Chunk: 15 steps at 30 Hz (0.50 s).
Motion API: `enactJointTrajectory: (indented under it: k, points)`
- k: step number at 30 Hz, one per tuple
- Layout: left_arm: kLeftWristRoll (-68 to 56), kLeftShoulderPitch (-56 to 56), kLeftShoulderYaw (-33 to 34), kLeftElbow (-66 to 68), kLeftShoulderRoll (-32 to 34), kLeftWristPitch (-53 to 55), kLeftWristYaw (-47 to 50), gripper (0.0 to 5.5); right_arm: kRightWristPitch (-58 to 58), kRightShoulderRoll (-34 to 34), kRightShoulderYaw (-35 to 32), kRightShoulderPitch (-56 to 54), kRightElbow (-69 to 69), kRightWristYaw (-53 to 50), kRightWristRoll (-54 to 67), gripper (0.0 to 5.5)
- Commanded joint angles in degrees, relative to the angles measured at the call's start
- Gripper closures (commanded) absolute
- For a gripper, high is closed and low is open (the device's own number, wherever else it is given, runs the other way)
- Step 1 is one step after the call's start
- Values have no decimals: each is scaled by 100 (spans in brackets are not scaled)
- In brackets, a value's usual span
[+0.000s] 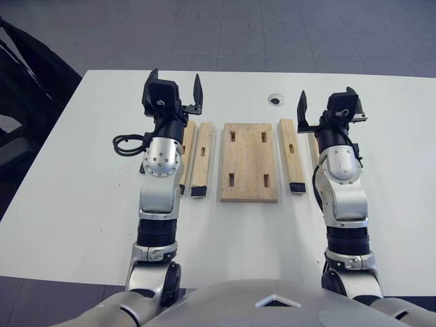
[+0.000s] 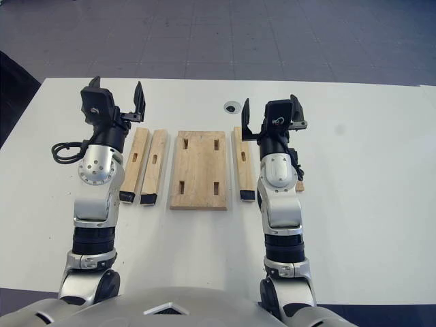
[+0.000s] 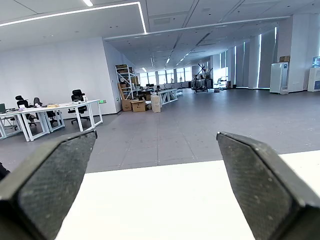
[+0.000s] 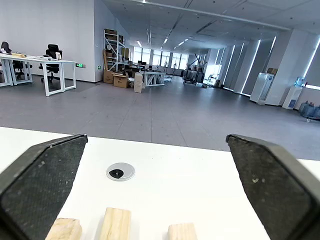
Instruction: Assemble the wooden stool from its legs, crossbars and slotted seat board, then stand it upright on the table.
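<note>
A smooth white table (image 1: 82, 170) stands on a grey tiled floor. In the head view the board (image 1: 248, 162) lies flat at the table's middle. It is a pale wooden rectangle cut with four small oblong slots, two along each long side.

The inner left stick (image 2: 154, 163) lies near the board's left side, and the outer left stick (image 2: 136, 162) lies just beside that one. Both are square-edged pale wood with one slot on top and a black cap at the near end. The right stick (image 2: 244, 160) is of the same make and lies near the board's right side. A fourth stick (image 1: 312, 146) is mostly hidden behind the right arm.

The left gripper (image 1: 175, 92) is raised over the far ends of the left sticks, and the right gripper (image 1: 327, 109) is near the far end of the right stick. Each has its two black fingers spread wide and holds nothing. A round metal grommet (image 1: 276, 100) sits in the tabletop beyond the board. A looped black cable (image 1: 126, 144) lies by the left arm.

In the left wrist view, two blunt pads (image 3: 50, 185) with a fine woven grain stand far apart above bare white tabletop. Behind them is a long hall with desks and chairs.

In the right wrist view the pads are equally wide apart. Between them are the grommet and three sawn wood ends (image 4: 116, 225).
</note>
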Motion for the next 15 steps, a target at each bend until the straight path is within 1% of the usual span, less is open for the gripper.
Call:
enactJointTrajectory:
  k: [1, 4, 6, 8, 15]
  points:
    - [179, -72, -8, 123, 108, 0, 51, 105, 144, 48, -165, -47, 54, 15, 168, 36]
    - [-28, -57, 138, 116, 41, 87, 4, 105, 99, 5, -160, -43, 58, 34, 126, 36]
    - [-421, -113, 325, 136, -79, 144, -97, 105, 74, 32, -183, -49, 55, 24, 144, 36]
    - [-505, -145, 381, 147, -74, 197, -88, 107, 39, 96, -215, -64, 34, 2, 199, 5]
    - [-22, -206, 54, 64, 244, 411, -89, 107, 104, 112, -202, -102, 67, -4, 206, 1]
